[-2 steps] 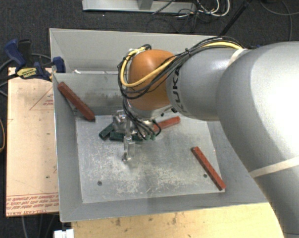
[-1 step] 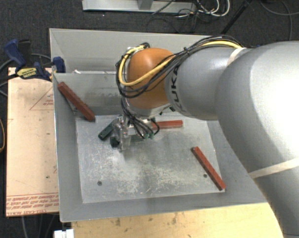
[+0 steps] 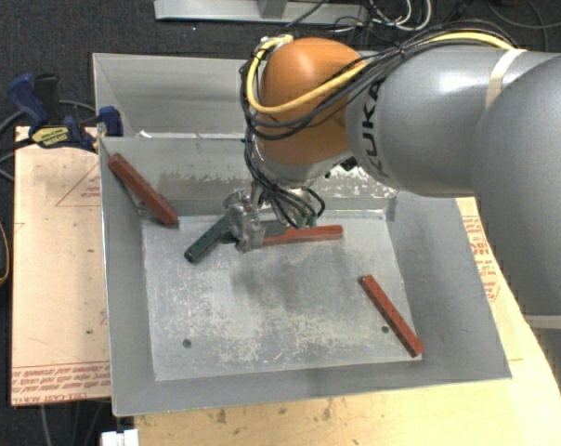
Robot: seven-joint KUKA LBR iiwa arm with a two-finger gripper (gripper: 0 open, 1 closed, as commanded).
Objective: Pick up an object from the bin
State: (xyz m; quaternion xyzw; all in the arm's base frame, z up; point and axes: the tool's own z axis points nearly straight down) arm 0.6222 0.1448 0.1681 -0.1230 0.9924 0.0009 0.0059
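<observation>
My bin (image 3: 123, 342) holds four loose things by my count. Three are flat reddish-brown bars: the left bar (image 3: 143, 190) by the wall, the middle bar (image 3: 304, 235), and the right bar (image 3: 390, 316) toward the front. The fourth is a single dark green bar (image 3: 204, 246)

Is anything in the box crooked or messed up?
Nothing looks broken or spilled. One red stick seems to lean against the left wall of the bin instead of lying flat on the floor.
</observation>
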